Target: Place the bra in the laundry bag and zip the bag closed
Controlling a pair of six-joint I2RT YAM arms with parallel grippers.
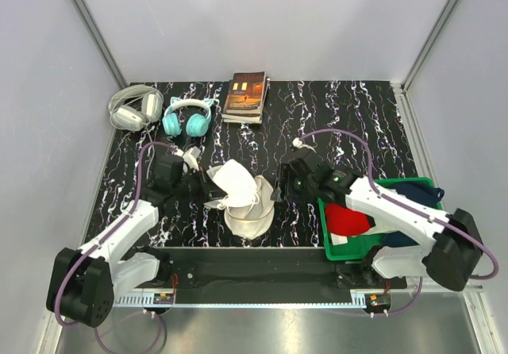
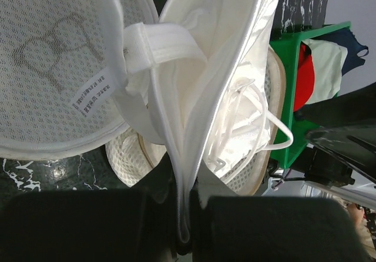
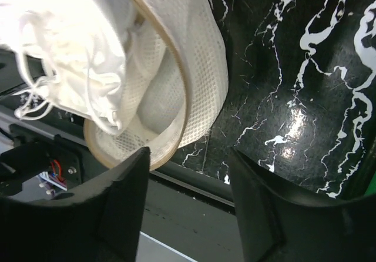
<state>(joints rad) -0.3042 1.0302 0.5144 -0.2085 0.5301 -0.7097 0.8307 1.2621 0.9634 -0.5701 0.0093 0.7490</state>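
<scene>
The laundry bag (image 1: 244,219) lies open on the table's near middle, and its upper half (image 1: 234,181) is lifted. In the left wrist view its flat face with the black drawing (image 2: 53,56) is at the left. My left gripper (image 2: 185,215) is shut on the bra's edge; it also shows in the top view (image 1: 208,186). The bra (image 2: 247,127) is held up over the lower half with its thin straps loose; it also shows in the right wrist view (image 3: 64,44). My right gripper (image 3: 188,209) is open and empty, just right of the bag (image 3: 194,56).
A green bin (image 1: 349,252) at the near right holds a red cloth (image 1: 349,219) and a dark blue cloth (image 1: 417,191). White-grey headphones (image 1: 135,108), teal headphones (image 1: 187,117) and a book (image 1: 246,94) lie along the far edge.
</scene>
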